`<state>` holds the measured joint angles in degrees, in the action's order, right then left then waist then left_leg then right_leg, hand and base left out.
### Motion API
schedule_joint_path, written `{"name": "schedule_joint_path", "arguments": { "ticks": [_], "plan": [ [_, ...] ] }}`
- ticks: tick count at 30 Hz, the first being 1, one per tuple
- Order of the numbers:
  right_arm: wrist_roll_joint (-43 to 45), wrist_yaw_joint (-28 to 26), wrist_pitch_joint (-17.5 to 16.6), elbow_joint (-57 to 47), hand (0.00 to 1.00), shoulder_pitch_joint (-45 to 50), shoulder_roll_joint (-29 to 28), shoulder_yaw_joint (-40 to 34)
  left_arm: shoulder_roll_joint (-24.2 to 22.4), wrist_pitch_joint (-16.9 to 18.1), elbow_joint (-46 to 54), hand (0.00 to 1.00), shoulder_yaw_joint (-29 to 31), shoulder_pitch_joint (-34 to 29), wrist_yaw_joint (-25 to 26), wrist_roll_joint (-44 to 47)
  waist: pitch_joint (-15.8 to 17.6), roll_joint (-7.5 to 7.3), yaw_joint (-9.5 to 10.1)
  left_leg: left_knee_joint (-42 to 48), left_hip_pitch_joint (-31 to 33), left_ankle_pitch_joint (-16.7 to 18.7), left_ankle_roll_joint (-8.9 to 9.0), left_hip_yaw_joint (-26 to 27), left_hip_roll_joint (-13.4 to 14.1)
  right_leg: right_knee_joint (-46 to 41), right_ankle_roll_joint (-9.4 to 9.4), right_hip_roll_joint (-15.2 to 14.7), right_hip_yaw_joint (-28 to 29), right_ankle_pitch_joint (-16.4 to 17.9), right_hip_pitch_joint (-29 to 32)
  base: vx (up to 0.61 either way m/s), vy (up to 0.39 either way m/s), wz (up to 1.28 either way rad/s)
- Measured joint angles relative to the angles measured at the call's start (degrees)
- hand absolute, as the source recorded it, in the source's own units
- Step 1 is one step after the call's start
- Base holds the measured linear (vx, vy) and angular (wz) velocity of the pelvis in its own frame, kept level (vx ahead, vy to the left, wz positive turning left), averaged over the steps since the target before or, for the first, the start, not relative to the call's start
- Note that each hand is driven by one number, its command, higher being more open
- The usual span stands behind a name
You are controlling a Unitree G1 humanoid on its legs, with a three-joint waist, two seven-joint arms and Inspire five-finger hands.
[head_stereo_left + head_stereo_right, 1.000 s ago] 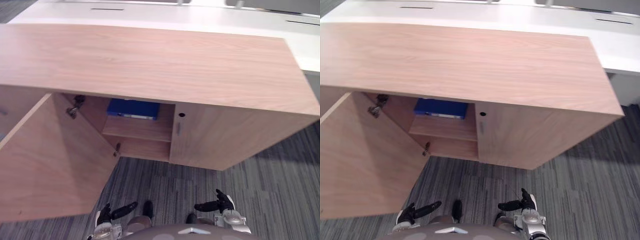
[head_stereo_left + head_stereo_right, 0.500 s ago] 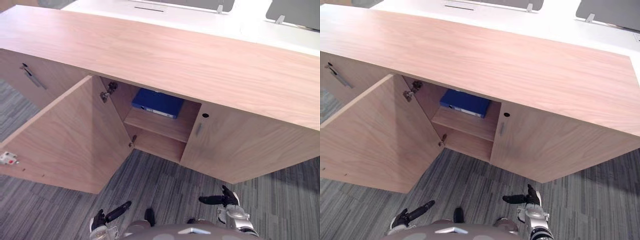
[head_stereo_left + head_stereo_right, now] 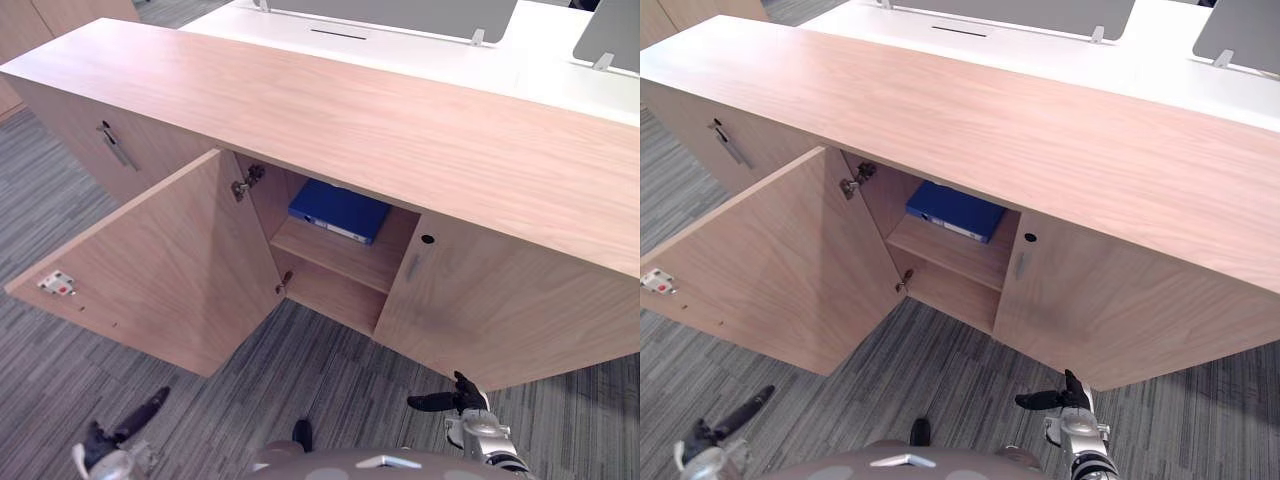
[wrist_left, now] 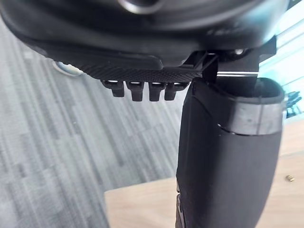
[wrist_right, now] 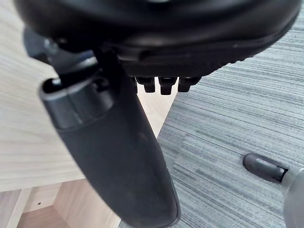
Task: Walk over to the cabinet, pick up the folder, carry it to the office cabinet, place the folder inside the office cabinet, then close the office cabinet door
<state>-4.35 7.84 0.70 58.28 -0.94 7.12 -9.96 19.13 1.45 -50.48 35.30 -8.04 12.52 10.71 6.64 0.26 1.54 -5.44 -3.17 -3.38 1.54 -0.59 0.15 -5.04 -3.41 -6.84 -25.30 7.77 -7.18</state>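
A blue folder [image 3: 340, 211] lies flat on the upper shelf [image 3: 350, 258] inside the light wood cabinet [image 3: 400, 130]. The cabinet's left door [image 3: 165, 270] stands swung wide open toward me. My left hand [image 3: 128, 428] hangs low over the carpet, well in front of the open door, with relaxed fingers [image 4: 142, 90] and nothing in it. My right hand [image 3: 448, 401] hangs low in front of the closed right door [image 3: 500, 300], fingers [image 5: 164, 85] straight, also holding nothing. Both hands are far from the folder.
Grey striped carpet [image 3: 330, 370] lies between me and the cabinet. A neighbouring door with a metal handle [image 3: 115, 146] is at the left. A white desk [image 3: 540, 70] with screen stands runs behind the cabinet.
The camera has turned, so the cabinet now sits more to the right in view. My left hand has swung out to the left and higher; my right hand has kept its place.
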Motion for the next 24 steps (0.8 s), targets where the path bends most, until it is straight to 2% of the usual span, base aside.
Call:
{"name": "schedule_joint_path", "arguments": {
  "ticks": [9, 24],
  "plan": [
    [0.0, -0.1, -0.2, 0.0, 1.00, 0.7, 0.0, 1.6, 7.9, 2.1, 7.0, 1.00, -3.5, 4.5, -0.1, -1.3, 0.6, -0.69, 1.12, 0.0, 0.1, 0.2, 0.07, -0.1, -0.1, 0.4, 0.01, 0.1, 3.2, 0.0, 0.0, 0.00, 0.000, 0.00],
    [0.0, -0.5, -1.0, -0.1, 1.00, 3.1, -0.4, 2.1, 10.0, 2.3, 12.1, 1.00, -5.7, 5.6, 0.9, -4.7, 0.6, -1.24, 1.41, 0.0, -1.2, 1.1, -0.13, 2.9, -0.1, 0.8, 0.16, 0.2, 8.8, -0.2, 0.0, -0.01, 0.011, -0.09]
  ]
}}
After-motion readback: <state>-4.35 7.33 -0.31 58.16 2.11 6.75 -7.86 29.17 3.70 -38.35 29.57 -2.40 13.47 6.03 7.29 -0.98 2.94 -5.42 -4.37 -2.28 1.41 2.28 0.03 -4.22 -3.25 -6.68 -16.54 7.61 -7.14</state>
